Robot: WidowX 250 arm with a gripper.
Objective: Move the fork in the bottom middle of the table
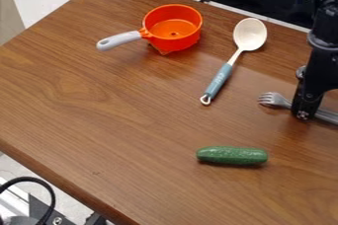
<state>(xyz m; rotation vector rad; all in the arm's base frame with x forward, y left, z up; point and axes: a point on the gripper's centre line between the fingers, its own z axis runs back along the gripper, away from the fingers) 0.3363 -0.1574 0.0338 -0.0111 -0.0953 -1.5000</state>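
At the right edge of the camera view, my black gripper hangs down over the fork, its tip at the fork's neck and handle. The silver fork lies on the wooden table, tines pointing left. Its handle runs behind the gripper and comes out on the right, toward the view's edge. How the fingers stand around the fork cannot be made out, and part of the fork's middle is hidden by them.
An orange pot with a grey handle stands at the back. A cream spoon with a blue handle lies between pot and gripper. A green cucumber lies nearer the front, below and left of the gripper. The table's front edge slants across the lower left.
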